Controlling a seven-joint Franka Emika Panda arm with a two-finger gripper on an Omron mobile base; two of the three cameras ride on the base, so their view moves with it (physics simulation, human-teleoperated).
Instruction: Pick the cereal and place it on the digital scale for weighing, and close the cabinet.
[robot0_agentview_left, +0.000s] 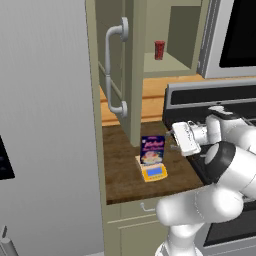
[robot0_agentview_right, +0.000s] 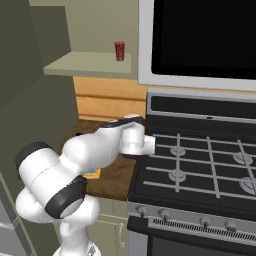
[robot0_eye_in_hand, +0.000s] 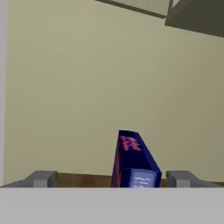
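- Gripper (robot0_eye_in_hand: 112, 179) spread wide, holding nothing; cereal box (robot0_agentview_left: 152, 149) stands upright on the digital scale (robot0_agentview_left: 153, 172), left of it.
- Open cabinet door (robot0_agentview_left: 114, 70) hangs above-left, far from the hand.

A printed cardboard cereal (robot0_agentview_left: 152, 149) box with a smooth dark blue face stands on the yellow plastic digital scale (robot0_agentview_left: 153, 172), set on a dark, grained wooden countertop (robot0_agentview_left: 120, 170). The matt olive-painted cabinet (robot0_agentview_left: 131, 70) door carries a smooth grey metal-look handle (robot0_agentview_left: 114, 75). Beside it, the stove (robot0_agentview_right: 200, 165) shows brushed steel and grey grates.
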